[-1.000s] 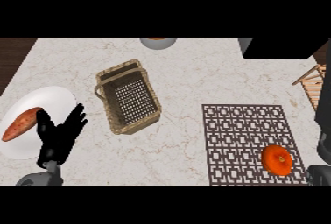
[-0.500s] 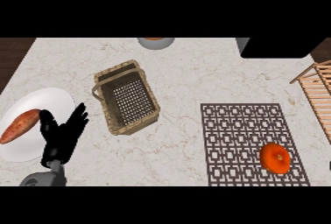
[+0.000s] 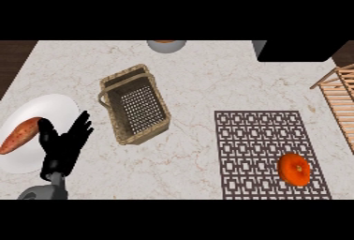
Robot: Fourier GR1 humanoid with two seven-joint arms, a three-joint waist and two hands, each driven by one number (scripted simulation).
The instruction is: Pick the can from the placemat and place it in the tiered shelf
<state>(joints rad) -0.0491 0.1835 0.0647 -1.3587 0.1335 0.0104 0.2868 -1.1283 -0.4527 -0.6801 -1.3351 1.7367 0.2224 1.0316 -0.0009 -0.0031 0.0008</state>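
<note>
Nearest to us, at the lower left, our left hand (image 3: 62, 147) stands with its fingers spread and straight, holding nothing; its fingertips overlap the edge of a white plate (image 3: 52, 105). Our right hand does not show in the view.

On the plate lies 1 sweet potato (image 3: 19, 136), slanting toward the left edge.

At the lower right, the can (image 3: 294, 168) sits on the placemat (image 3: 259, 140), near the mat's right front corner. We see it from above as an orange round. The mat is dark with an openwork pattern and lies flat on the pale marbled counter (image 3: 207, 75). The hand and the can are well apart, with the counter's width between them.

Farther back, between plate and mat, a wicker basket (image 3: 135, 110) rests at a slant, its mesh bottom showing.

At the right edge, the wooden slats of the shelf (image 3: 339, 101) come into view, just beside the mat's far corner.

At the far edge stands a grey bowl (image 3: 166, 45), cut off by the frame, and to its right a black block (image 3: 297, 50).
</note>
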